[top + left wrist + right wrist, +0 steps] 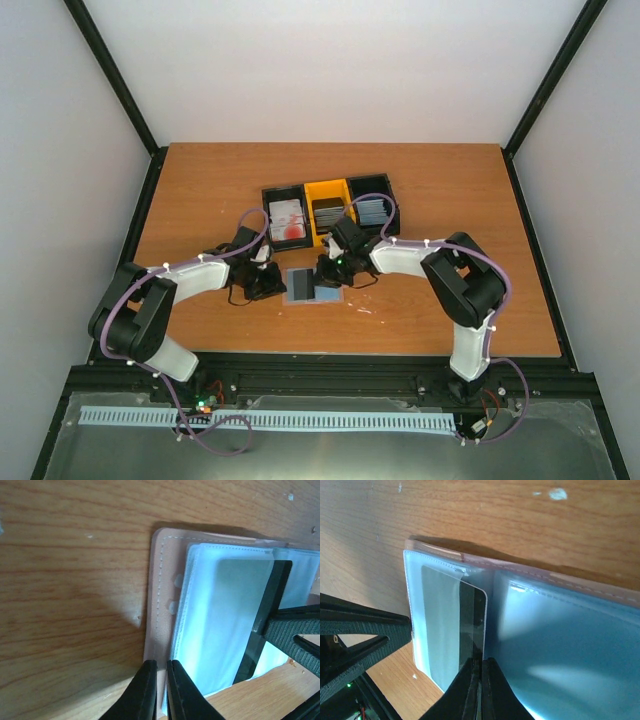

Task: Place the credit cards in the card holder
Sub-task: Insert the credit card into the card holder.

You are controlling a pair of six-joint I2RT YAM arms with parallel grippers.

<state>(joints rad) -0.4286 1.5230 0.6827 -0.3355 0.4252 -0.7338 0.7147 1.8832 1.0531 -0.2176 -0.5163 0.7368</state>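
The card holder [300,284] lies open on the table, its pink cover [159,580] under clear sleeves [560,630]. A dark grey credit card [472,615] sits partly inside the left sleeve, and its bare dark edge [270,600] sticks out. My right gripper [481,662] is shut on that card's right edge. My left gripper [161,666] is shut on the holder's pink cover edge at its left side. In the top view the left gripper [268,286] and the right gripper [326,270] flank the holder.
Three bins stand behind the holder: a black one with white-and-red cards [287,222], a yellow one with dark cards [325,212], and a black one with blue cards [370,208]. Black frame posts rise at the table's back corners.
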